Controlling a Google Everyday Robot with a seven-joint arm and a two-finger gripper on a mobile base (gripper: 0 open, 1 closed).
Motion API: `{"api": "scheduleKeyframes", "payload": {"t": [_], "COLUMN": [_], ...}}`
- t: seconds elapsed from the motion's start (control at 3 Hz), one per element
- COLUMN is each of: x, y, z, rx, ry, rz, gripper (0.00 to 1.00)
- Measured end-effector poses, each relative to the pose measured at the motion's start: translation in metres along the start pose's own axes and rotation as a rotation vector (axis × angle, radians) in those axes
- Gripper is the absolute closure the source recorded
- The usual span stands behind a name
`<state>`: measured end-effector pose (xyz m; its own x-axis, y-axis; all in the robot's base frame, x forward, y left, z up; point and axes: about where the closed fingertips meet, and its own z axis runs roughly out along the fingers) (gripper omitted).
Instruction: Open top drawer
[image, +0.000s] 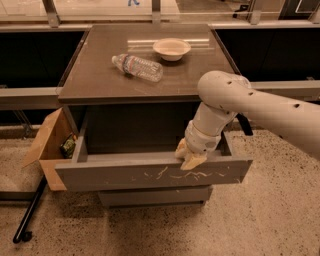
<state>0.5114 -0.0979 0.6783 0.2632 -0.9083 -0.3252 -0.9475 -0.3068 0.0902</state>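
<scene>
The top drawer (125, 174) is a wide grey handleless drawer with whitish scratches across its front. It stands pulled well out from under the brown cabinet top (100, 75), and its inside is dark. My gripper (189, 158) hangs from the white arm at the right. Its cream fingers sit at the drawer front's top edge, right of the middle. A narrower grey drawer (155, 194) shows below it, pushed in.
A clear plastic bottle (137, 67) lies on its side on the cabinet top, and a cream bowl (171, 48) stands behind it. An open cardboard box (50, 145) sits on the floor at the cabinet's left. A black wheeled leg of a stand rests on the speckled floor.
</scene>
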Motion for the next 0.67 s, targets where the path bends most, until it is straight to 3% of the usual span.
{"api": "scheduleKeyframes", "payload": {"t": [0.33,0.67], "x": [-0.003,-0.002], "y": [-0.002,0.015], "z": [-0.001,0.001], "rx": [0.000,0.008], "ry": [0.000,-0.033], "rz": [0.000,-0.012], "gripper": [1.00,1.00]}}
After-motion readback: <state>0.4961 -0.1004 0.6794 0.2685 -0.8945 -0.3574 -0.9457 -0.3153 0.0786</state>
